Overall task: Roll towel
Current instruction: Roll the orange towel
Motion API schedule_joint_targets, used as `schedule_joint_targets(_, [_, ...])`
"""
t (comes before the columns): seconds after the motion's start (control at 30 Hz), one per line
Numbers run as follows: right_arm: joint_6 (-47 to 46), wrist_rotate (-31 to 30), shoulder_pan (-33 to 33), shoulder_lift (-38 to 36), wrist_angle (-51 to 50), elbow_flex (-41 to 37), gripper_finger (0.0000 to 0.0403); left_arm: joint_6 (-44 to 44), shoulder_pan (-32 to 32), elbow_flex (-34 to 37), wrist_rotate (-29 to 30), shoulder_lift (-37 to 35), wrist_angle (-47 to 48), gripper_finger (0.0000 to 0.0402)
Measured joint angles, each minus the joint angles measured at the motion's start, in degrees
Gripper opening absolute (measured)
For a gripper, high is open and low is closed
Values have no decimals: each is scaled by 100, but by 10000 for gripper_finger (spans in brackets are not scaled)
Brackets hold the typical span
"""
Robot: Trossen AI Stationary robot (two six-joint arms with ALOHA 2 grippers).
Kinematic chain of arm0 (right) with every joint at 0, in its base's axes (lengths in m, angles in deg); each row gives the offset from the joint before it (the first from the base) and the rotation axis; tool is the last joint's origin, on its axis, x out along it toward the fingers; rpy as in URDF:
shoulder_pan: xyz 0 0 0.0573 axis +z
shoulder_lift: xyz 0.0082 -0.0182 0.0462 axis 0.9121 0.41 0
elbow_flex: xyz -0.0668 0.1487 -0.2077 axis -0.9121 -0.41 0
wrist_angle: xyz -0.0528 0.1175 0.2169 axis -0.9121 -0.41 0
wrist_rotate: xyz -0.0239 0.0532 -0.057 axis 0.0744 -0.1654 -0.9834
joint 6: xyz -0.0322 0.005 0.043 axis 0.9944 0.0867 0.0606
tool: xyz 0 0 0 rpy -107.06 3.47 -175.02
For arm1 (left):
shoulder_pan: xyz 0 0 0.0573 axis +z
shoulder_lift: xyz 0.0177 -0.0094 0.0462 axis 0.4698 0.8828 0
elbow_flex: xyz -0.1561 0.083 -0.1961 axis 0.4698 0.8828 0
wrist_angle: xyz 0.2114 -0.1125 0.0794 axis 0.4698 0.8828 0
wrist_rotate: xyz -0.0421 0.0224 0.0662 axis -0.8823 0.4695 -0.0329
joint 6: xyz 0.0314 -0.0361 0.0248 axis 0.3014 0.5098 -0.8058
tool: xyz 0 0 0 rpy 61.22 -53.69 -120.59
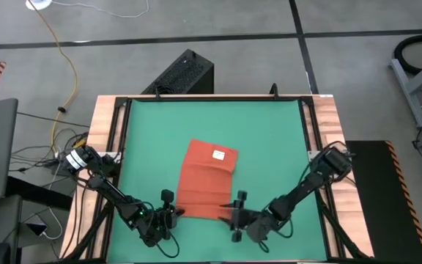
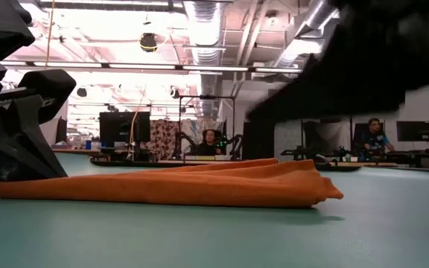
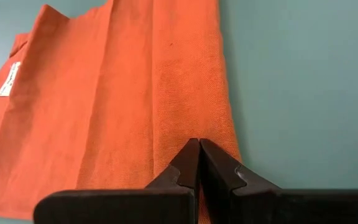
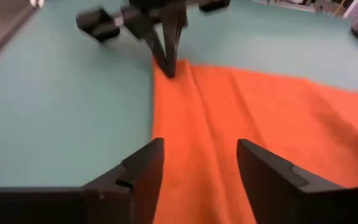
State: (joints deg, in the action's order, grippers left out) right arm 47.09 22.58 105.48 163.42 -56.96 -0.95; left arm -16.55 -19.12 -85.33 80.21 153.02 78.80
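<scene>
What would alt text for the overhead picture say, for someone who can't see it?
An orange-red towel, partly folded, lies on a green mat on a wood-edged table. Two dark robot arms reach in from the near corners to the towel's near edge: the left end effector shut at one corner, the right end effector open beside the other.

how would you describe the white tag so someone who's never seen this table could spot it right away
Start at the green mat that covers the table, then find the orange-red towel lying near its middle, between the two arms. The white tag sits on the towel near its far edge, away from the grippers. It is the only white patch on the otherwise plain orange cloth.
</scene>
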Motion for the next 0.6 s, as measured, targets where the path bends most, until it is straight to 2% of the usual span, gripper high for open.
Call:
schedule_joint_targets(0.17, [-88,-9,40,353,433,14,258,141,-4,0,-75,2,6,0])
schedule_joint_targets(0.4, [-63,-65,83,398,390,22,260,204,-1,2,-91,2,6,0])
schedule_joint_targets(0.6, [-285,160,-30,408,29,22,260,224,5,2,-114,2,8,0])
